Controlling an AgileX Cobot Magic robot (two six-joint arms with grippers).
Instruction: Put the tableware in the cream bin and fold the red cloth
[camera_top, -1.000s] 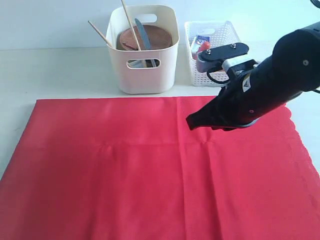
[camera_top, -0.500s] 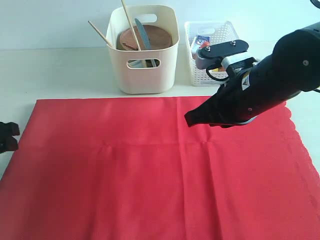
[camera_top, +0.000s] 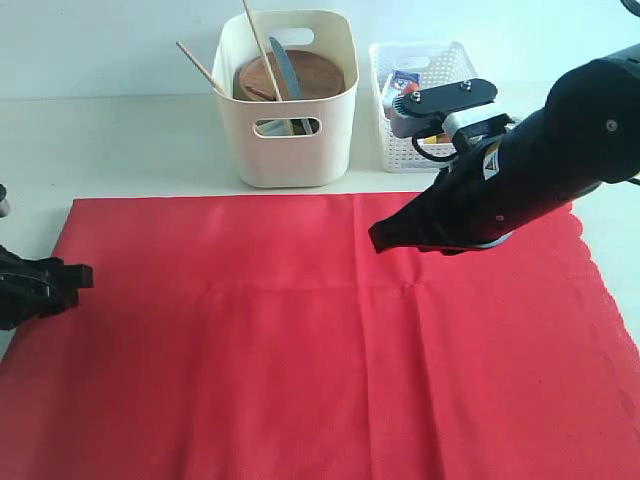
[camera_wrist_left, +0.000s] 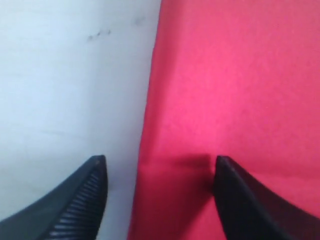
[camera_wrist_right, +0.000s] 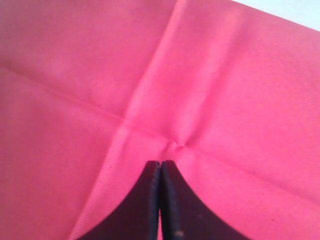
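Note:
The red cloth (camera_top: 300, 340) lies spread flat over the table's front. The cream bin (camera_top: 287, 100) stands behind it, holding the brown plate (camera_top: 300, 72), the steel knife (camera_top: 286, 68) and the chopsticks (camera_top: 257, 35). My left gripper (camera_top: 82, 276) is open at the cloth's left edge; in its wrist view (camera_wrist_left: 160, 162) one finger is over bare table and the other over the red cloth (camera_wrist_left: 230, 90). My right gripper (camera_top: 378, 240) is shut and empty above the cloth's middle, its tip (camera_wrist_right: 161, 164) over crossing creases in the cloth (camera_wrist_right: 75, 75). Cup, bowl and spoon are hidden.
A white lattice basket (camera_top: 425, 100) with a blue-and-white carton (camera_top: 402, 82) stands to the right of the cream bin. The pale table (camera_top: 120, 140) runs behind and to the left of the cloth. The cloth's scalloped edge (camera_top: 600, 280) is on the right.
My left gripper has come in from the left edge of the view and reached the cloth's left border. The right arm has barely moved and is holding still.

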